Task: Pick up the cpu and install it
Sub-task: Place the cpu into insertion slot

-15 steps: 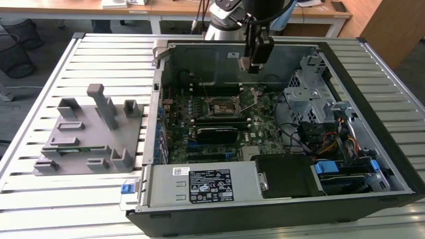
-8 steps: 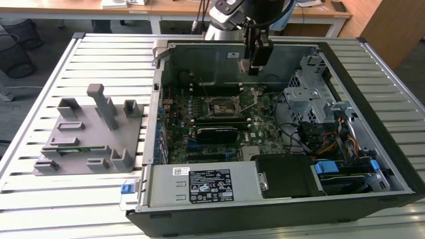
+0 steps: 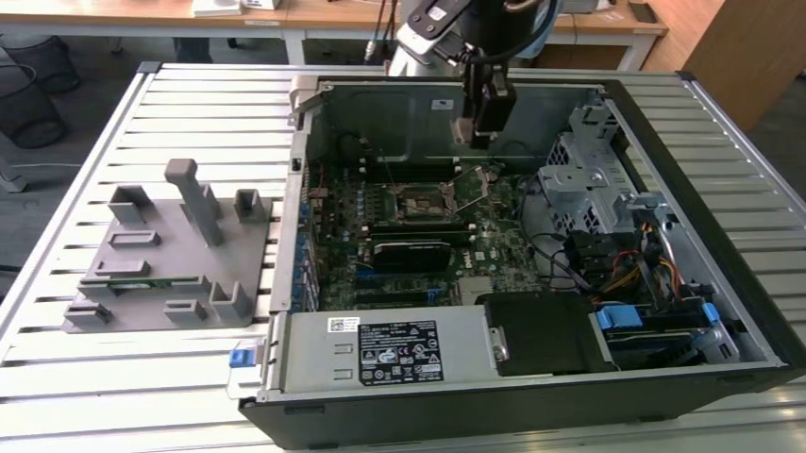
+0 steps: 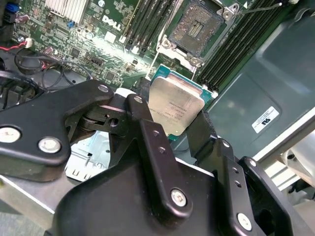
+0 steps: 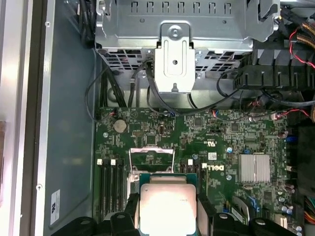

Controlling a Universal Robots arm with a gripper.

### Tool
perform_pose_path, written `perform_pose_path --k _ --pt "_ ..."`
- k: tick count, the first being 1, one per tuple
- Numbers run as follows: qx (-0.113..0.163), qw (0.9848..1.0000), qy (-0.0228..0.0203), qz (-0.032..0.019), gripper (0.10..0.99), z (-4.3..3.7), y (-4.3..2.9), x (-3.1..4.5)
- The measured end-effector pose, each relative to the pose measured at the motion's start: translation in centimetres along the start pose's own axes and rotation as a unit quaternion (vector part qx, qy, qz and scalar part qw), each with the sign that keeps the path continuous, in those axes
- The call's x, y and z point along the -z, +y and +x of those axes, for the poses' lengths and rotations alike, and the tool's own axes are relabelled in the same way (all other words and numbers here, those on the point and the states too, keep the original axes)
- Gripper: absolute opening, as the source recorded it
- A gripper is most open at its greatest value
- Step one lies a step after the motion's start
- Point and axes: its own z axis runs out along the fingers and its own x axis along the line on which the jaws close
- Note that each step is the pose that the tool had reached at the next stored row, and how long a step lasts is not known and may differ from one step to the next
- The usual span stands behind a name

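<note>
The pincer is clamping the cpu by two opposite edges, holding it aloft inside the open computer case, over the green motherboard, near its uncovered socket.

Your matte black metal hand has two angular, linked fingers fastened with round silver screws and small dark pivot holes. In the exterior view you see a boxy black wrist block below a pale silver-grey arm segment, with a black cable looped alongside.
</note>
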Motion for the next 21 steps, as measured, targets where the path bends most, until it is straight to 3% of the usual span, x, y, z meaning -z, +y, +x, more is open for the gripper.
perform_pose_path --k 7,12,17,21 --pt "0.001 1.0000 -0.0002 0.0001 0.541 -0.01 -0.09 -1.21" --pt "0.024 0.9997 0.0015 0.0003 0.541 -0.02 -0.36 -1.91" --pt "0.025 0.9997 0.0015 -0.0008 0.541 0.13 -2.29 -2.73" --pt "0.022 0.9998 0.0013 -0.0008 0.541 0.63 -2.69 -3.43"
